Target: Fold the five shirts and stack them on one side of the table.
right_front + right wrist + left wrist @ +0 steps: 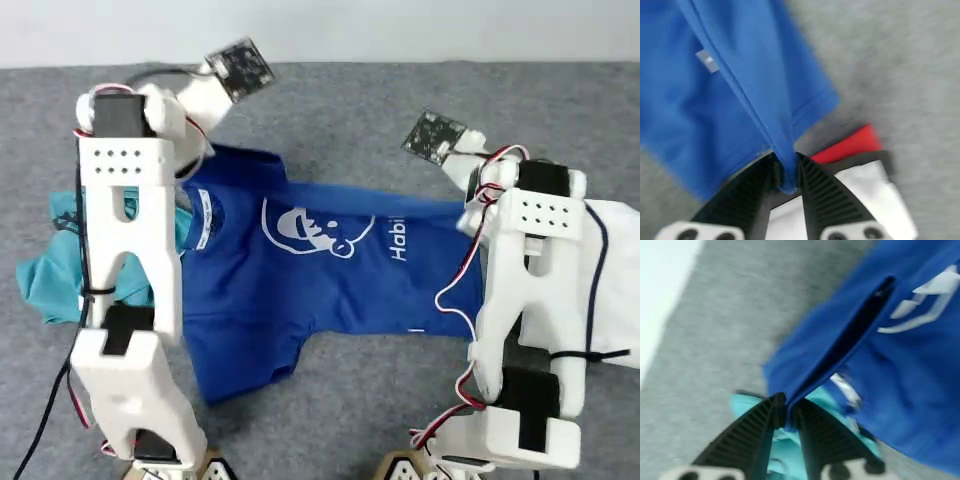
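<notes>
Blue shirt (300, 300) lies spread across the middle of the table (400, 110). We see the left gripper (785, 411) clenched on its left end, and the right gripper (786, 172) clenched on its right hem.

Your high camera hangs over the counter (380, 110) and looks almost straight down, far enough off to take in the blue shirt (300, 290) spread across it. Each of the 2 wrist cameras rides just behind its own end effector and looks along the fingers from very close. Ahead of the left end effector (785, 407) you see shirt and counter; ahead of the right end effector (785, 172), the same. All 3 views share that shirt.
</notes>
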`<state>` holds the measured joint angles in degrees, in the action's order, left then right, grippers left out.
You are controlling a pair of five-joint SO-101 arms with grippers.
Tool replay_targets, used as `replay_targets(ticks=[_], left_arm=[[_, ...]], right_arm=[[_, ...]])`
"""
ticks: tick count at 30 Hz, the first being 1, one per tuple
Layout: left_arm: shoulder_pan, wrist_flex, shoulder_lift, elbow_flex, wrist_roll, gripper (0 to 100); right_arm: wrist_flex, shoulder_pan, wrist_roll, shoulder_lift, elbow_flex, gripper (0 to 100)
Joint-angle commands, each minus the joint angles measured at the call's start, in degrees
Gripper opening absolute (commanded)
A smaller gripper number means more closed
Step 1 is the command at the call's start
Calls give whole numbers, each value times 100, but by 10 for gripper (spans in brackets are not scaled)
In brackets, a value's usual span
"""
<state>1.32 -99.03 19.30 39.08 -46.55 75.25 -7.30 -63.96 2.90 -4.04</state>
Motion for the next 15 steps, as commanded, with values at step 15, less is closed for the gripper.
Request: replay_targets(ticks=[15], left_arm=[[-422,-132,-3675,-5938,-343,13]], right_arm=[[1982,-365,-88,312,281,10]])
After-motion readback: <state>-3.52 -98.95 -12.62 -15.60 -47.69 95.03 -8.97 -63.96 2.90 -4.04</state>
